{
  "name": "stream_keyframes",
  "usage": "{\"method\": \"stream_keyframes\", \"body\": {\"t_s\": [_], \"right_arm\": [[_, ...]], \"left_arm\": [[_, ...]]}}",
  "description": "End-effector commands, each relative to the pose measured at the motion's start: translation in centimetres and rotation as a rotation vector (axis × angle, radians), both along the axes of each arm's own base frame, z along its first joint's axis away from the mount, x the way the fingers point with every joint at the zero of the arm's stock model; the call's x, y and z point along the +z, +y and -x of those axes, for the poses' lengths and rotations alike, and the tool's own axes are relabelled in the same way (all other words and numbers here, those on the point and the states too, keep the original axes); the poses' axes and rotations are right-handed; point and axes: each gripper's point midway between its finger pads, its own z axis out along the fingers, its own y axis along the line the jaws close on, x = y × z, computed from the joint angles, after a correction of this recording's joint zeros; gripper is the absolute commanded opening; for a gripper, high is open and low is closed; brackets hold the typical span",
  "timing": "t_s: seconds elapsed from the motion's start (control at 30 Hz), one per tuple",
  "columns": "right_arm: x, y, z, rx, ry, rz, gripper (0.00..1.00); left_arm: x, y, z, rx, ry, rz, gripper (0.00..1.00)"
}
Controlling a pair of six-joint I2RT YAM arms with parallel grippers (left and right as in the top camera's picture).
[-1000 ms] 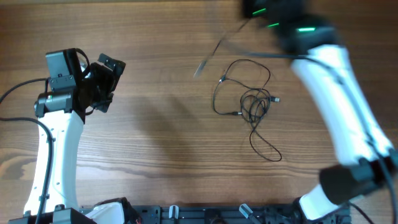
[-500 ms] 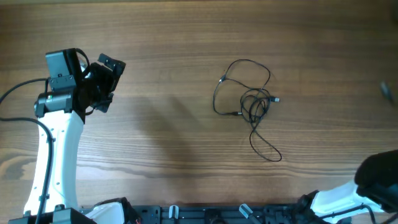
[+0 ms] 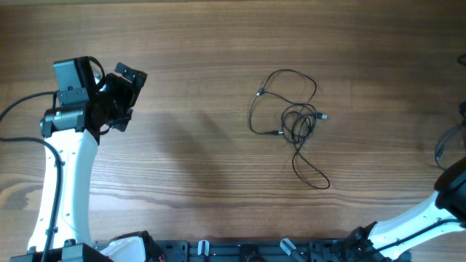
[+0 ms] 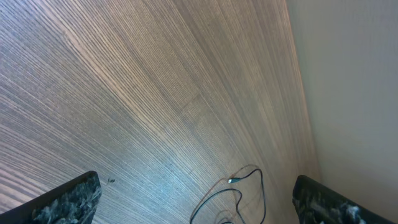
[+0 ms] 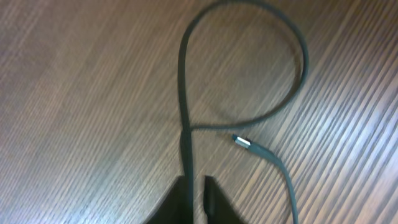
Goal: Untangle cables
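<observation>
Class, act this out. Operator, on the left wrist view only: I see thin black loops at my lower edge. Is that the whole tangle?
Observer: No. The thin black wire-like cables form a knotted bundle with one long loop trailing out.
Operator: Where is the right pincer?
Observer: The right pincer is far right of the bundle, slightly open above a separate thin dark cable with a silver plug.
Operator: And mine?
Observer: The left pincer is far left of the bundle.

Overhead: fixed, straight down, far; whole table [image 3: 218, 44]. Left wrist: low slant across wood; cables [image 4: 235, 180] far ahead of left claw [image 4: 196, 180], shared with overhead. Right wrist: close, steep; loose cable [image 5: 303, 59] just ahead of right claw [image 5: 196, 186], at overhead's right edge.
</observation>
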Motion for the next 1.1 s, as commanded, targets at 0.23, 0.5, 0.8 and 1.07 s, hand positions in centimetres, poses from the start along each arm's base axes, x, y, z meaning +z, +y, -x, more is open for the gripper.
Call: {"method": "stream_keyframes", "body": {"t_s": [0.23, 0.5, 0.8, 1.07], "right_arm": [[2.6, 0.2, 0.1, -0.09, -0.063, 0.004, 1.0], [11.2, 5.3, -2.2, -0.065, -0.364, -0.095, 1.0], [11.2, 24.5, -6.0, 0.462, -0.389, -0.623, 1.0], [4.5, 39.7, -3.6, 0.778, -0.106, -0.703, 1.0]], "left_arm": [[0.1, 0.4, -0.1, 0.008, -0.004, -0.015, 1.0], [0.1, 0.4, -0.1, 0.008, -0.004, -0.015, 1.0], [0.1, 0.4, -0.1, 0.008, -0.004, -0.015, 1.0], [0.1, 0.4, -0.1, 0.008, -0.004, -0.015, 1.0]]}}
